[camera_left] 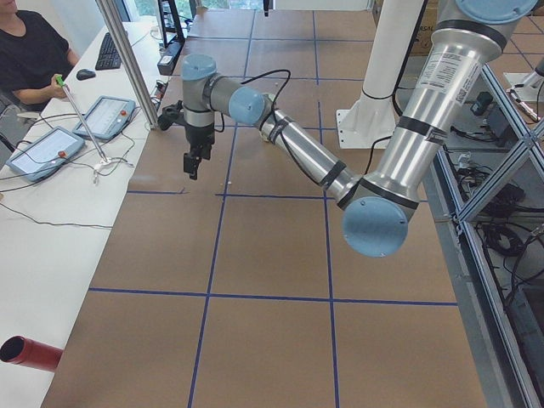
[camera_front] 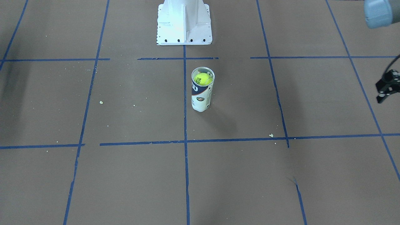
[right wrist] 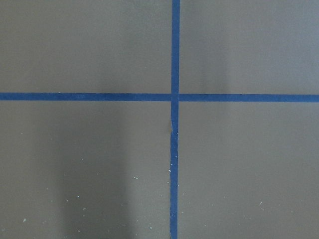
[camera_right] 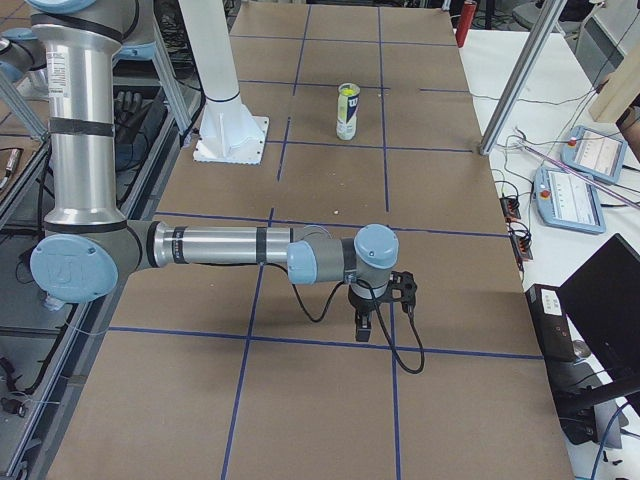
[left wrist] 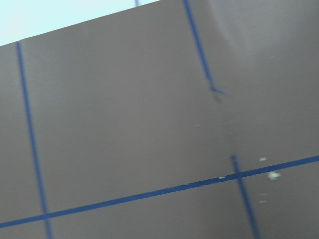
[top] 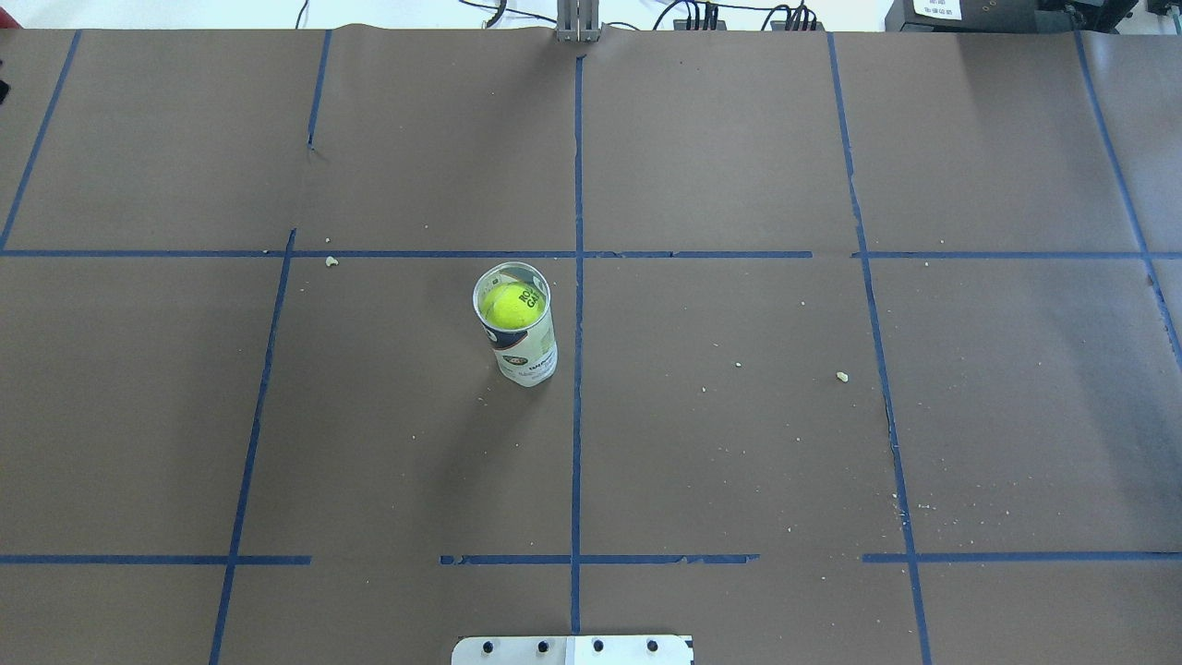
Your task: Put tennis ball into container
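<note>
The tennis ball (camera_front: 203, 78) sits inside the container (camera_front: 200, 98), just below its silvery rim. The container stands upright near the table's middle, and the overhead view also shows the ball (top: 511, 307) in the container (top: 526, 356). My left gripper (camera_front: 378, 93) hangs far off at the table's left end, above the paper, its fingers apart and empty. My right gripper (camera_right: 362, 330) hovers low over the table's right end, well away from the container (camera_right: 347, 118); I cannot tell whether it is open or shut.
The white robot pedestal (camera_front: 183, 22) stands behind the container. Blue tape lines grid the brown paper, with small crumbs (camera_front: 271, 135) scattered about. Operators' tablets (camera_left: 42, 149) and cables lie on the white bench beyond the left arm. Both wrist views show only paper and tape.
</note>
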{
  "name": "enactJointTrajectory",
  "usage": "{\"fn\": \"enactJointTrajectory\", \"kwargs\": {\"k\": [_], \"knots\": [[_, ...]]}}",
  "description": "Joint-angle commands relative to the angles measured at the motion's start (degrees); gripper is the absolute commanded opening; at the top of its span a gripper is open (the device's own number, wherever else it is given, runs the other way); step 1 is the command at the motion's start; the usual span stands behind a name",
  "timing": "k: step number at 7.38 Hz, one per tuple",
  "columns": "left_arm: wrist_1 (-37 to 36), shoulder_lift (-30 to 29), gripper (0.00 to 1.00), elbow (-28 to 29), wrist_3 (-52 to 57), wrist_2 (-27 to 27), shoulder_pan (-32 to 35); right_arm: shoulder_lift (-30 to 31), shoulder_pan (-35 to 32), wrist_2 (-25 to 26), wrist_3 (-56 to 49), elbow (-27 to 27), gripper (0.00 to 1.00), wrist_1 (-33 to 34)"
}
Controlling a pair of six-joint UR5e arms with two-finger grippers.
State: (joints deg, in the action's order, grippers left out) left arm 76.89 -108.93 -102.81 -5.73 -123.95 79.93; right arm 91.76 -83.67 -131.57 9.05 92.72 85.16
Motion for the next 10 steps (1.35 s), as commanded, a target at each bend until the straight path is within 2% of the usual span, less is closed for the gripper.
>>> {"fn": "enactJointTrajectory", "kwargs": {"k": [1, 2, 3, 4, 7, 9, 10], "knots": [[8.22, 6.42, 1.0, 9.69, 10.69, -1.98, 7.93, 0.0, 0.0, 0.0, 0.0, 0.0, 1.0, 0.0], [11.93, 9.5, 1.0, 14.78, 12.04, -6.17, 9.18, 0.0, 0.0, 0.0, 0.0, 0.0, 1.0, 0.0], [17.79, 13.53, 1.0, 16.92, 12.06, -7.35, 11.02, 0.0, 0.0, 0.0, 0.0, 0.0, 1.0, 0.0], [20.72, 17.57, 1.0, 16.85, 11.97, -7.62, 11.3, 0.0, 0.0, 0.0, 0.0, 0.0, 1.0, 0.0], [19.7, 18.76, 1.0, 16.15, 8.65, -7.54, 11.3, 0.0, 0.0, 0.0, 0.0, 0.0, 1.0, 0.0], [18.65, 18.76, 1.0, 15.62, 8.19, -10.33, 11.3, 0.0, 0.0, 0.0, 0.0, 0.0, 1.0, 0.0], [13.07, 18.67, 1.0, 12.4, 8.28, -11.3, 11.21, 0.0, 0.0, 0.0, 0.0, 0.0, 1.0, 0.0]]}}
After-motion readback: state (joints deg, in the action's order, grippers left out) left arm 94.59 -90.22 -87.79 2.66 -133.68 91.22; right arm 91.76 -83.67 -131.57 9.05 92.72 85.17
